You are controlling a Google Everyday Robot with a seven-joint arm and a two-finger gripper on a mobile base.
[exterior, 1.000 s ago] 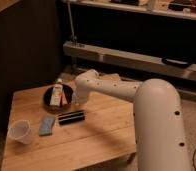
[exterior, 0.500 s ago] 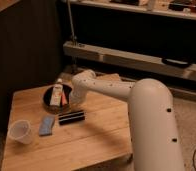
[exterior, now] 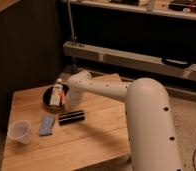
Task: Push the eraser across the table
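Observation:
The eraser (exterior: 71, 117), a small black oblong block with pale stripes, lies on the light wooden table (exterior: 91, 135) near its middle left. My white arm reaches from the right across the table. My gripper (exterior: 69, 104) hangs just behind the eraser, between it and a dark bowl (exterior: 55, 95). The gripper's tip shows blurred below the arm's wrist.
The dark bowl holds a white tube with a red label (exterior: 55, 93). A flat light-blue pad (exterior: 47, 125) lies left of the eraser. A clear plastic cup (exterior: 20, 131) stands at the table's front left. A metal shelf rail (exterior: 136, 60) runs behind the table.
The arm has shifted slightly left and nearer the eraser. The eraser, pad, cup and bowl have not visibly moved.

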